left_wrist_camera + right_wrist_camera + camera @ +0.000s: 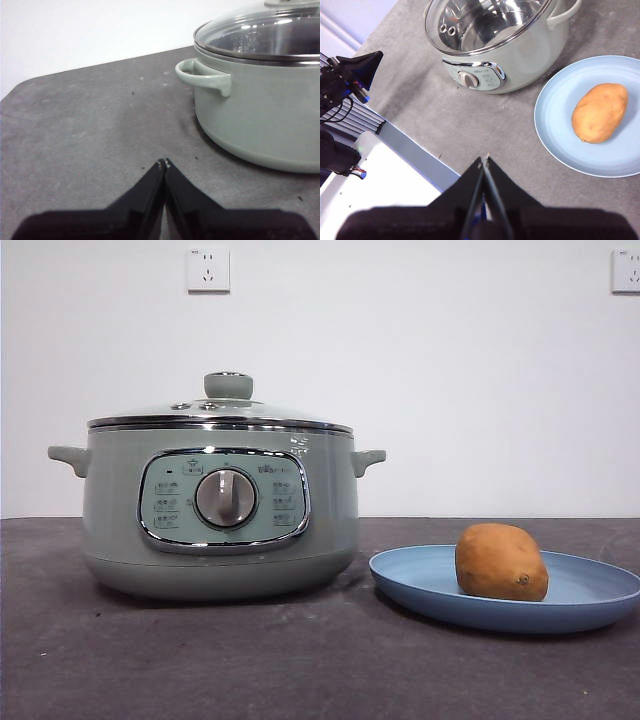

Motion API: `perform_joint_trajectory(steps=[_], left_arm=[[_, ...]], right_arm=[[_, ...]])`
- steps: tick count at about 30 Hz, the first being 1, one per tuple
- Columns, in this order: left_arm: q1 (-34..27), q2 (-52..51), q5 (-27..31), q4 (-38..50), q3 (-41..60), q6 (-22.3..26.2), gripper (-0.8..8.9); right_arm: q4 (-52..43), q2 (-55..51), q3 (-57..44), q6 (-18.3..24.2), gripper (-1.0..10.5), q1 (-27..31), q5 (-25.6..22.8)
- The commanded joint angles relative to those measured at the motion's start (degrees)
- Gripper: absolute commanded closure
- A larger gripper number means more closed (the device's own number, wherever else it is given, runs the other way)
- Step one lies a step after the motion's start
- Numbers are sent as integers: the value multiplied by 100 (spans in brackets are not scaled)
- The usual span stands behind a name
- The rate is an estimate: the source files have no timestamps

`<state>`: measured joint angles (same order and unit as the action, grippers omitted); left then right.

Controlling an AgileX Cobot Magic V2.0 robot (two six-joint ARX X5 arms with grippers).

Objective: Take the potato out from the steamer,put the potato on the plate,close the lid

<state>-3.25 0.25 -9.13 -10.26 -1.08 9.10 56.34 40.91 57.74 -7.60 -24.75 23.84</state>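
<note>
Potato (501, 562) on plate (590, 610), lid (220, 410) seated on steamer (115, 520); both grippers (164, 162) (485, 159) pinched closed, empty, clear—task looks complete, best just keep arms off.

text: none legible | steamer (220, 505) control panel (224, 500): small icons and print, too blurred to read

Left tool (164, 162) matte black, right tool (485, 159) wedge-shaped

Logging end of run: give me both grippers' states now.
Left gripper: shut, empty, low beside the steamer.
Right gripper: shut, empty, above the table near the plate.
</note>
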Motion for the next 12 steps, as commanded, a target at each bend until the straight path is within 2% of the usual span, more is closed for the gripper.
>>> perform_joint_trajectory(steps=[1,12], left_arm=[[-20,-17,-17,-87,57,-289,817],[-20,-17,9,-74,57,-310,817]], right_arm=[[-33,-4,33,-26,946,-11,-15],[-35,-4,33,-26,946,-11,-15]])
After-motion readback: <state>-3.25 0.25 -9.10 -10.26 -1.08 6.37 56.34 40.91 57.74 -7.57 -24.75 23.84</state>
